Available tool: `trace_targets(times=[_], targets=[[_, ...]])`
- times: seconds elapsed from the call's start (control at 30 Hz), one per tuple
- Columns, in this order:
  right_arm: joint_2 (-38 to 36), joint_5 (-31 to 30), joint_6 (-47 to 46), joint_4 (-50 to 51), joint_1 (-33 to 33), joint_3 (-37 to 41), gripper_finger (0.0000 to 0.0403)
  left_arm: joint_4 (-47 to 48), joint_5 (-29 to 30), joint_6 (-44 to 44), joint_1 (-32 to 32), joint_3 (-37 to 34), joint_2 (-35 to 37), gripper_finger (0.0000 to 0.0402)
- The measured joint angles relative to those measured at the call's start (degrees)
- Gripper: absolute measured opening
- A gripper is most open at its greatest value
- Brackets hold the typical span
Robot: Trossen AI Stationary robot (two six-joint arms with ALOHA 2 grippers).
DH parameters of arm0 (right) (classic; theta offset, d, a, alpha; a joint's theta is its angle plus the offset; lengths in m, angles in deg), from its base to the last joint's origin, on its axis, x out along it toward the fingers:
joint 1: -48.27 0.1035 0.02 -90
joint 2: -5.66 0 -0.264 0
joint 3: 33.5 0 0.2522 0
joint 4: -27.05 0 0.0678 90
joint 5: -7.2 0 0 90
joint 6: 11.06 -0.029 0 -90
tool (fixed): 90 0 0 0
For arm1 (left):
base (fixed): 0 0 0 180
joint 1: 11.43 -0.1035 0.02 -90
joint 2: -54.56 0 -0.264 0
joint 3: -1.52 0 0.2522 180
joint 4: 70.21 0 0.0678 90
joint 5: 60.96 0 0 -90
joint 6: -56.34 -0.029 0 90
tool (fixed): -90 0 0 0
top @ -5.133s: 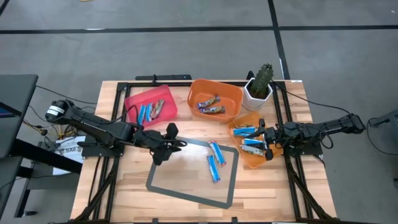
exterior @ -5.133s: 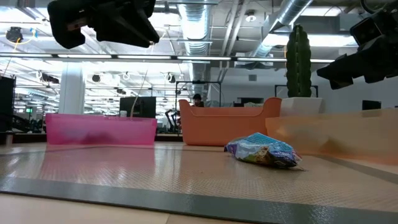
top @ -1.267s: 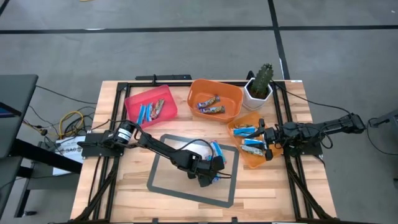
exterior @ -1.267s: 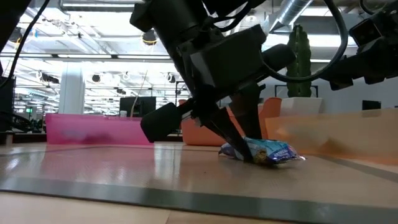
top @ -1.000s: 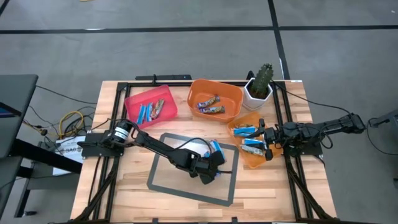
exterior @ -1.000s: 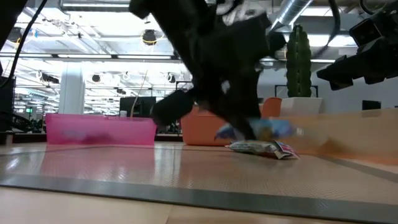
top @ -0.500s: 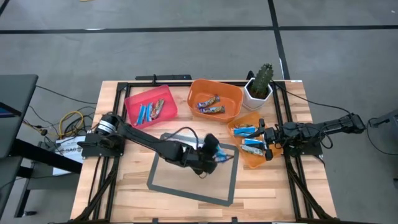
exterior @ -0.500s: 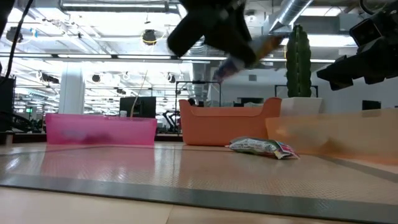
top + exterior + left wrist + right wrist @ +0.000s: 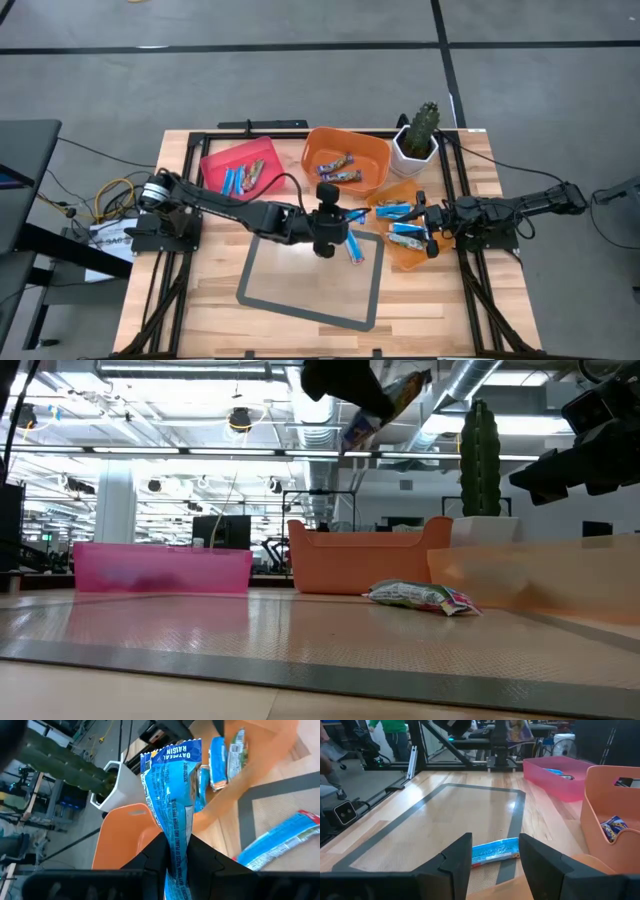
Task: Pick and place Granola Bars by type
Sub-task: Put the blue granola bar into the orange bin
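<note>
Blue foil fills the left wrist view: an oatmeal-raisin bar (image 9: pixel 172 815) stands pinched between the left gripper (image 9: pixel 176 851)'s two dark fingers, its printed end sticking up. A second ago that bar lay on the grey-bordered mat (image 9: pixel 290 290) with the fingers closing on it; now it hangs well clear of the surface, near the top of the low view, and the left arm has swung toward the bins. So the pick has worked and the carry is under way.

One blue bar (image 9: pixel 356 246) remains on the mat, near its far right corner, just beside the raised gripper; it has not shifted.

Farther out, the shallow orange tray (image 9: pixel 413 262) at the right already holds several blue bars, but the deep orange bin at the back is judged the likely drop spot. The right gripper (image 9: pixel 432 231) waits over that tray, its fingers spread apart with nothing between them, unmoved throughout.

Beyond stand the deep orange bin (image 9: pixel 374 150) with brown-wrapped bars, the pink bin (image 9: pixel 213 160) with a few blue and brown ones, and the potted cactus (image 9: pixel 422 128).
</note>
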Motion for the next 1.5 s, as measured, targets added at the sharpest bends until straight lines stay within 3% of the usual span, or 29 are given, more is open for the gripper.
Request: trace_targets(times=[0.33,1.07,1.23,1.5], targets=[[0.00,0.00,0.00,0.00,0.00,-0.01,0.0154,-1.23,-3.37,2.31,-2.95,-0.81,0.02,0.0047],[-0.01,0.01,0.00,0.00,0.02,-0.01,0.0154,-3.46,-2.18,13.07,-17.03,-0.83,-0.15,0.0047],[-0.01,0.02,0.00,0.00,0.01,-0.01,0.0154,-9.78,3.68,16.41,-20.28,-0.96,-4.44,0.0047],[0.00,0.02,0.01,-0.61,0.01,-0.01,0.0154,-18.43,4.56,20.97,-22.49,-0.98,-11.71,0.0047]])
